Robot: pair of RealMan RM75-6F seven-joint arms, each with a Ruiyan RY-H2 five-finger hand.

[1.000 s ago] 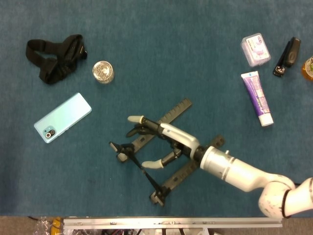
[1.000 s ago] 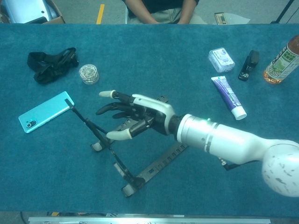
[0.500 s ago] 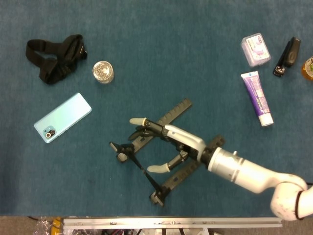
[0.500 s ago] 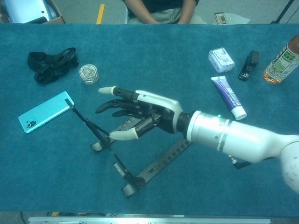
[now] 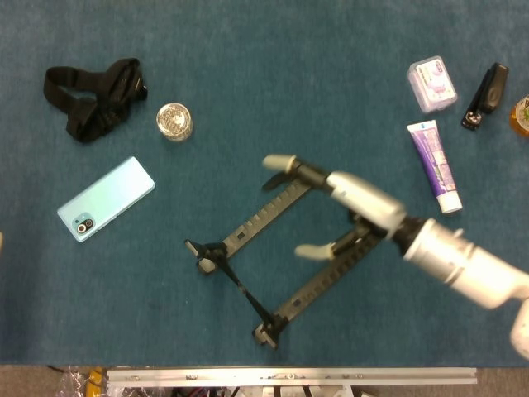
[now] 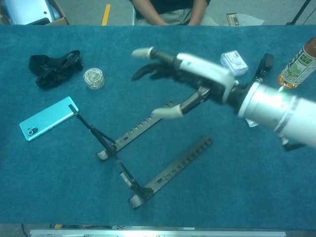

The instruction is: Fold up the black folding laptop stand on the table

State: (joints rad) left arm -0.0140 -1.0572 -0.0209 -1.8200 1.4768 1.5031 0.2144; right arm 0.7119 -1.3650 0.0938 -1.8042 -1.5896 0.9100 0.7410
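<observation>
Your right robot hand (image 6: 190,81) hovers empty, fingers spread — at two o'clock above the unfolded laptop stand (image 6: 143,160) on the table (image 6: 59,173).

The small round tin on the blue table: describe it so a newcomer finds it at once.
Start at the table's far left, where a black strap lies. Just right of it, above the mint phone, sits the tin: the only round, silvery, glinting thing there.
</observation>
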